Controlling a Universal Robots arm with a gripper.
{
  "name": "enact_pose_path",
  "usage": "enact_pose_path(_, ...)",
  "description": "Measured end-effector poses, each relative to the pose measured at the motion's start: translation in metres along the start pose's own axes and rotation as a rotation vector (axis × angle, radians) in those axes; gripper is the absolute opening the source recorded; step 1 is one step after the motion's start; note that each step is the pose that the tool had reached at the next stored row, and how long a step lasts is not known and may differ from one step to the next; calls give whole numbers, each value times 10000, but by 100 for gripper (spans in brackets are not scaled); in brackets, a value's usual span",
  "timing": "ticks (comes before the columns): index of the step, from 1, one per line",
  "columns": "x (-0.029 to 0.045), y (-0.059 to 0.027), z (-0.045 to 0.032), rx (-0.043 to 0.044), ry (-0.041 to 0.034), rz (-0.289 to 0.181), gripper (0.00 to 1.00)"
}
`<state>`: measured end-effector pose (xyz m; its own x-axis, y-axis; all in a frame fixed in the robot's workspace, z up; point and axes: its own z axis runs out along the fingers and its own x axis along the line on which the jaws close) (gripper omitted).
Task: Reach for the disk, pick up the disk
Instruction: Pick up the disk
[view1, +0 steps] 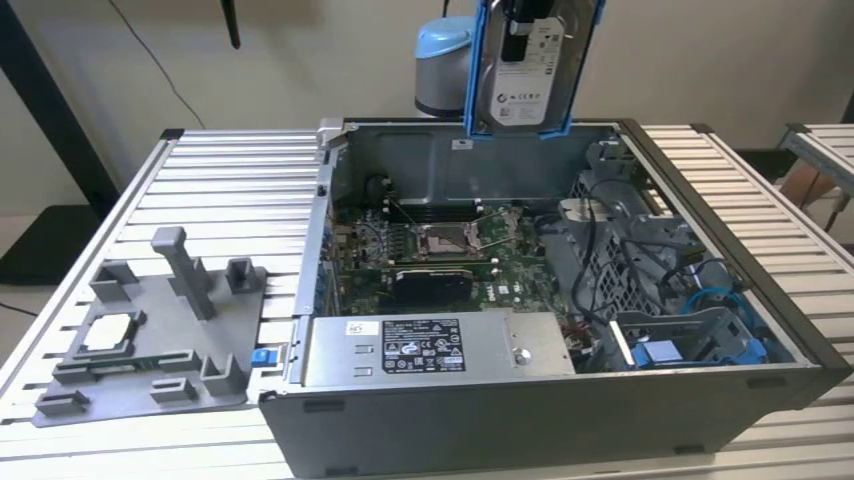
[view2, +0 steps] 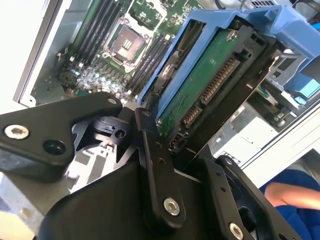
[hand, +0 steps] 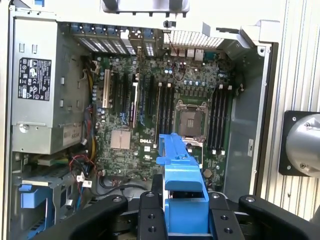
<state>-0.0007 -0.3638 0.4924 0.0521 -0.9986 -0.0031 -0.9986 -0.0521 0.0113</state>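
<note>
- At the centre of the exterior view an open computer case (view1: 747, 330) lies on its side on a slatted metal table (view1: 214, 190). Inside it lie a green motherboard (view1: 427, 255) with a bare processor socket (view1: 441, 238), a long grey metal box (view1: 434, 347) along the near wall, and a cage with blue plastic parts (view1: 694, 345) at the lower right.
- In the lower left of the exterior view a grey plastic fixture (view1: 160, 340) rests on the table, with a small square silver chip (view1: 110, 330) seated in one of its recesses.
- At the top centre of the exterior view the disk (view1: 527, 70) hangs upright above the case's far wall, clear of the case, its white label facing the camera and blue rails down both edges.
- In the second wrist view the gripper (view2: 175, 150) is clamped on the disk's upper end, its black fingers (view2: 155, 170) pressed against the sides; the disk's green circuit board and connector face that camera.
- In the first wrist view the blue rail end rises between the two fingers at the lower centre of the frame, above the motherboard.
- The disk's label and the black-and-white sticker on the grey box carry print too small to make out.
</note>
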Motion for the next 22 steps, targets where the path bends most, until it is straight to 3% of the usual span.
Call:
enact_pose_path(13,5,-93,-1,0,0,0,0)
enact_pose_path(22,61,-403,-3,-8,0,-1,0)
